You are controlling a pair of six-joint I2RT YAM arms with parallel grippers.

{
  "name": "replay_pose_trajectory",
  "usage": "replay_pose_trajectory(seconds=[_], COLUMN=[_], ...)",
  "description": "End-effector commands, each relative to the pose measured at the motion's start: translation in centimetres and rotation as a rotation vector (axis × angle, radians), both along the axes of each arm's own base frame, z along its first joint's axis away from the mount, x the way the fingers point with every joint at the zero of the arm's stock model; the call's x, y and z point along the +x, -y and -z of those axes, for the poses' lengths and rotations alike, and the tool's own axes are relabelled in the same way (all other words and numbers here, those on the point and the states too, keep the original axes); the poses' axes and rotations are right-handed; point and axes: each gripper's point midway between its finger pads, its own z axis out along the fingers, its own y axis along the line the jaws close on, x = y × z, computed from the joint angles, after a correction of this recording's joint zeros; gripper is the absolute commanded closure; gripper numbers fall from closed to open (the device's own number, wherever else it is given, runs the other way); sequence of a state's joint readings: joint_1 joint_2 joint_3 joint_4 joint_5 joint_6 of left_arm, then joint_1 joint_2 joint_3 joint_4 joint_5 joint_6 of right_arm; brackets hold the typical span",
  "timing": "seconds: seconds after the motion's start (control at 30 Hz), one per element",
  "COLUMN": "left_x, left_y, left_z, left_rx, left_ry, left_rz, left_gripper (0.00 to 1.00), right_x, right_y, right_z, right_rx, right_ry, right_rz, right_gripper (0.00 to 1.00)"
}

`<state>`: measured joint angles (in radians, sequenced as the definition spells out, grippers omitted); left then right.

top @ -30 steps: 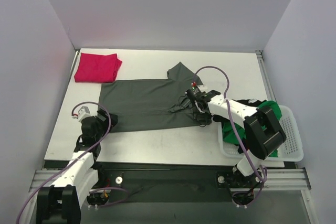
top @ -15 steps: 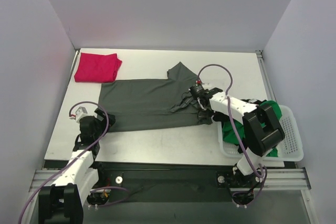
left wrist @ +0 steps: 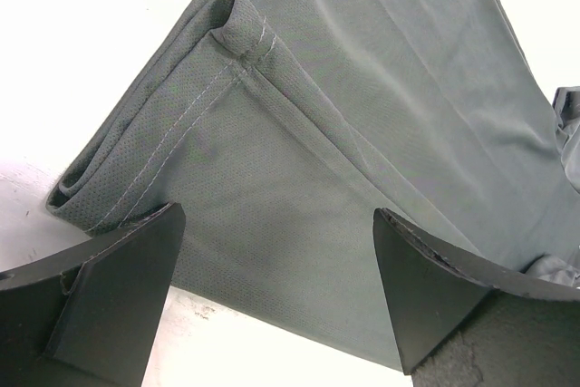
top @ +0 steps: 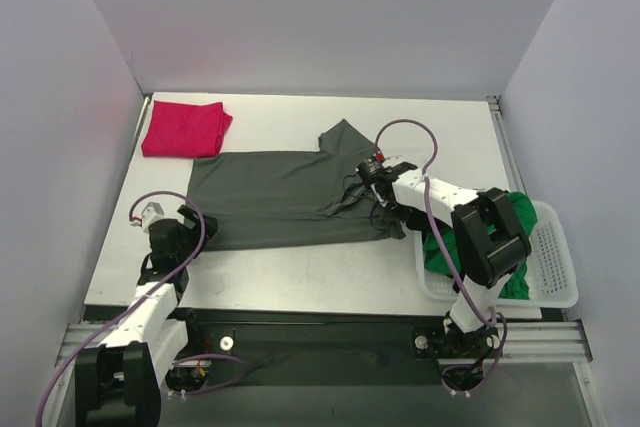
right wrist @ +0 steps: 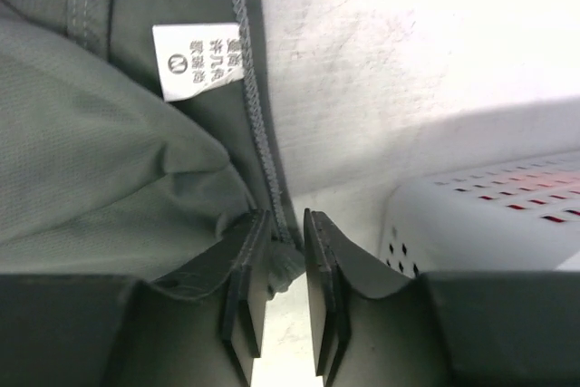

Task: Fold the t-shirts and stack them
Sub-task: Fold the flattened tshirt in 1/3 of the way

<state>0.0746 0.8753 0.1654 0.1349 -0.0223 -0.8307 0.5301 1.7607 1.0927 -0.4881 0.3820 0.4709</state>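
The dark grey-green t-shirt (top: 280, 197) lies spread flat mid-table. My left gripper (top: 200, 229) is open at its near left corner; in the left wrist view the folded corner (left wrist: 272, 133) lies between and ahead of my spread gripper (left wrist: 276, 213). My right gripper (top: 388, 219) sits at the shirt's near right corner. In the right wrist view it (right wrist: 285, 219) is shut on the shirt's stitched hem (right wrist: 258, 133), below a white size label (right wrist: 195, 56). The magenta-red t-shirt (top: 185, 129) lies folded at the far left. The bright green t-shirt (top: 520, 212) lies in the basket, with dark cloth beside it.
The white plastic basket (top: 555, 252) stands at the right near edge, close to my right arm; its perforated wall (right wrist: 489, 215) shows just right of the right fingers. White walls close in the table on three sides.
My right arm's elbow has swung left toward the shirt while the gripper stayed at the near right corner. My left arm has shifted slightly at the near left corner.
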Motion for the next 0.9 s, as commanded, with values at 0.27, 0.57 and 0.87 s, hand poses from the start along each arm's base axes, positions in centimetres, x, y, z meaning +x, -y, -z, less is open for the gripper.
replay_pose_trajectory(seconds=[0.27, 0.57, 0.87], left_x=[0.1, 0.4, 2.0], left_y=[-1.9, 1.9, 8.6], left_z=[-2.7, -6.0, -5.0], left_rx=[0.115, 0.181, 0.145], left_ry=[-0.003, 0.077, 0.11], left_rz=[-0.02, 0.07, 0.208], left_gripper=[0.03, 0.03, 0.03], right_x=[0.2, -1.3, -4.3], right_y=[0.1, -3.7, -3.2], right_z=[-2.2, -3.8, -2.5], right_rx=[-0.018, 0.139, 0.134], right_ry=[0.008, 0.06, 0.05], right_rz=[-0.008, -0.096, -0.089], right_gripper=[0.71, 0.59, 0.57])
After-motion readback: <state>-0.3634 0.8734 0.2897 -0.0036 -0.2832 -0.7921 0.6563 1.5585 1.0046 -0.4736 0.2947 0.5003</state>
